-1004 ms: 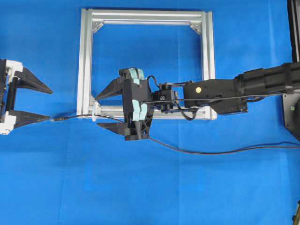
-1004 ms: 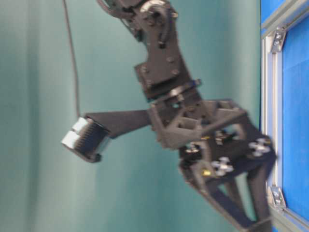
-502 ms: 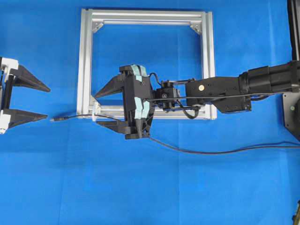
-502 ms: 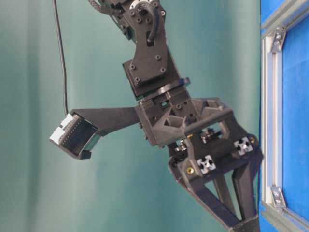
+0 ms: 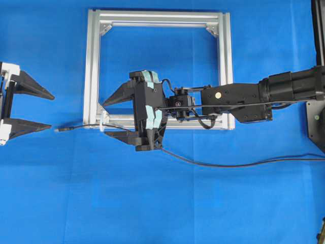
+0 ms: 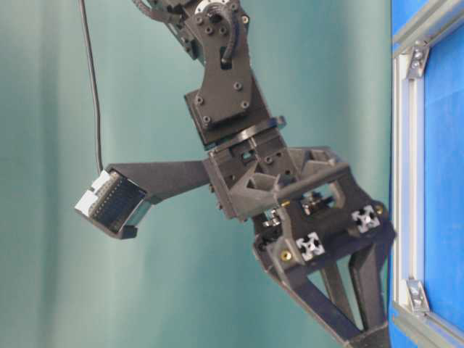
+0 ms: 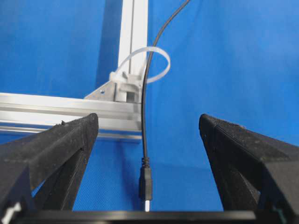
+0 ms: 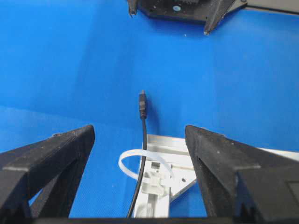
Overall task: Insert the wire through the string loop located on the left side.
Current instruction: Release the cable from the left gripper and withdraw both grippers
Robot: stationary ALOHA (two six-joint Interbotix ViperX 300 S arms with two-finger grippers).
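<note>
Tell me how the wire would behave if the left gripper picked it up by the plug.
Probably floppy: the wire lies in loose curves. Likely light, being so thin. The plug looks rigid, but small and perhaps slippery.

Your left gripper (image 5: 35, 108) sits at the far left edge of the overhead view, jaws spread wide and pointing right, with nothing between them. Your right arm (image 5: 264, 94) reaches in level from the right edge across the middle; your right gripper (image 5: 105, 118) at frame centre points left, jaws likewise wide apart and holding nothing.
</note>
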